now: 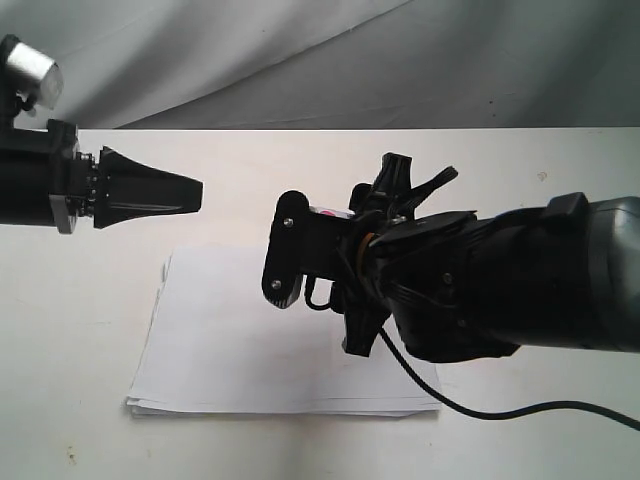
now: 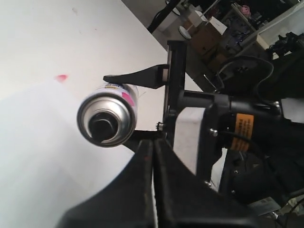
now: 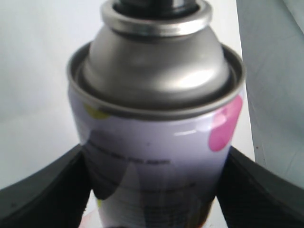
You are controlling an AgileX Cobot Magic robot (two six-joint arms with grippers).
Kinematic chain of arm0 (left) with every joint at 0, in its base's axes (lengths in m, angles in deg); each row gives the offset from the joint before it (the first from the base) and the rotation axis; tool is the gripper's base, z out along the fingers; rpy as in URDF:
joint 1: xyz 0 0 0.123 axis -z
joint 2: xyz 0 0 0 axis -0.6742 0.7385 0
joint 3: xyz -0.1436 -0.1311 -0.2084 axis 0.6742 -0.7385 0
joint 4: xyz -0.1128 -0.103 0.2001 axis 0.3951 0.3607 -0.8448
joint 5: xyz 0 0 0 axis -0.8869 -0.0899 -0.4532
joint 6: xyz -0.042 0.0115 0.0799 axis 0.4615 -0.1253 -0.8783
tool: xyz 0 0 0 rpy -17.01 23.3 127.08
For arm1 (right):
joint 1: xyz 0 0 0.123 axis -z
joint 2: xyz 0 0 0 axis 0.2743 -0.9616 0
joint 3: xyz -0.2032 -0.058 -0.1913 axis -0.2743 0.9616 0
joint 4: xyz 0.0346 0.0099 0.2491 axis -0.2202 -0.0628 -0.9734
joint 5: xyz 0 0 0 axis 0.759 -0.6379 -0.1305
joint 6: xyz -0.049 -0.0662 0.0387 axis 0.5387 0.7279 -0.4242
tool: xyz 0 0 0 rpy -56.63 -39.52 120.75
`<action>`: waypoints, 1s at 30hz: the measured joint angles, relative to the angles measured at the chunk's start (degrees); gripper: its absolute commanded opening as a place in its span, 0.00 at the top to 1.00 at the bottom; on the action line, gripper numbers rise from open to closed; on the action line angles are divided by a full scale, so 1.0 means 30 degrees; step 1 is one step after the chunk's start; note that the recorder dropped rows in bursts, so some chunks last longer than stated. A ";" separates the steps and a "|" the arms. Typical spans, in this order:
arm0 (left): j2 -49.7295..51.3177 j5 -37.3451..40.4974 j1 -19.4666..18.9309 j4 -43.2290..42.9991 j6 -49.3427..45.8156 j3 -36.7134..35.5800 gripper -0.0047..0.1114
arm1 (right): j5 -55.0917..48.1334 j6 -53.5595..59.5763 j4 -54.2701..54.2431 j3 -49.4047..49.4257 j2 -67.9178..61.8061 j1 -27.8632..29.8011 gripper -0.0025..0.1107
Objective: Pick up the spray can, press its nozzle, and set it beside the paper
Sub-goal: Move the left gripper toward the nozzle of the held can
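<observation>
My right gripper (image 3: pixel 154 190) is shut on the spray can (image 3: pixel 156 128), a silver cylinder with a printed label and pink and yellow dots, one black finger against each side. The can's black nozzle (image 2: pixel 102 127) sits in its domed top and faces my left gripper (image 2: pixel 153 142). That gripper is shut on nothing, its tip still well short of the can. In the exterior view the right gripper (image 1: pixel 310 235) hangs over the paper (image 1: pixel 240 350), a white stack on the table. Only a sliver of the can (image 1: pixel 325 212) shows there. The left gripper (image 1: pixel 195 192) points at it from the left.
A white table (image 1: pixel 80 400) carries the paper. A black cable (image 1: pixel 500 412) trails from the right arm across the table's near right. Grey cloth (image 1: pixel 300 60) hangs behind the table's far edge. A small pink mark (image 2: pixel 61 77) lies on the table.
</observation>
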 measured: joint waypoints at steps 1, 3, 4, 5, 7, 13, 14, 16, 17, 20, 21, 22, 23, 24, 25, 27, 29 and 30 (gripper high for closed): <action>0.0213 -0.0133 0.0000 0.0002 -0.0197 0.0000 0.96 | 0.0000 0.0000 0.0000 0.0000 0.0000 0.0000 0.98; 0.0773 -0.0567 0.0000 0.0031 -0.0746 0.0011 0.96 | 0.0000 0.0000 0.0000 0.0000 0.0000 0.0000 0.98; 0.1086 -0.0707 0.0000 0.0088 -0.1011 0.0011 0.96 | 0.0000 0.0000 0.0000 0.0000 0.0000 0.0000 0.98; 0.1429 -0.0853 0.0000 0.0158 -0.1330 0.0042 0.96 | 0.0000 0.0000 0.0000 0.0000 0.0000 0.0000 0.98; 0.2082 -0.0894 0.0000 0.0159 -0.1856 0.0042 0.96 | 0.0000 0.0000 0.0000 0.0000 0.0000 0.0000 0.98; 0.4073 -0.0270 0.0000 0.0159 -0.3057 0.0714 0.96 | 0.0000 0.0000 0.0000 0.0000 0.0000 0.0000 0.98; 0.4317 -0.0171 0.0000 0.0159 -0.3205 0.0898 0.96 | 0.0000 0.0000 0.0000 0.0000 0.0000 0.0000 0.98; 0.4566 -0.0122 0.0000 0.0159 -0.3472 0.1151 0.96 | 0.0000 0.0000 0.0000 0.0000 0.0000 0.0000 0.98; 0.4645 -0.0092 0.0000 0.0159 -0.3713 0.1208 0.96 | 0.0000 0.0000 0.0000 0.0000 0.0000 0.0000 0.98; 0.4656 -0.0014 0.0128 0.0159 -0.4372 0.1554 0.96 | 0.0000 0.0000 0.0000 0.0000 0.0000 0.0000 0.98; 0.4656 -0.0014 0.0339 0.0159 -0.4528 0.1726 0.96 | 0.0000 0.0000 0.0000 0.0000 0.0000 0.0000 0.98; 0.4656 -0.0101 0.0621 0.0159 -0.4686 0.1902 0.96 | 0.0000 0.0000 0.0000 0.0000 0.0000 0.0000 0.98; 0.4656 -0.0301 0.0971 0.0076 -0.4772 0.2053 0.96 | 0.0000 0.0000 0.0000 0.0000 0.0000 0.0000 0.98; 0.4656 -0.0534 0.1350 -0.0030 -0.4823 0.2249 0.96 | 0.0000 0.0000 0.0000 0.0000 0.0000 0.0000 0.98; 0.4656 -0.0826 0.1709 -0.0197 -0.4863 0.2421 0.96 | 0.0000 0.0000 0.0000 0.0000 0.0000 0.0000 0.98; 0.4656 -0.1344 0.2230 -0.0375 -0.4935 0.2656 0.96 | -0.0078 0.0039 0.0000 0.0000 0.0000 0.0000 0.98; 0.4656 -0.1664 0.2470 -0.0527 -0.5159 0.2815 0.96 | -0.0183 0.0039 0.0000 0.0000 0.0000 0.0000 0.98; 0.4656 -0.1858 0.2507 -0.0562 -0.5340 0.2851 0.96 | -0.0231 0.0039 0.0000 0.0000 0.0000 0.0000 0.98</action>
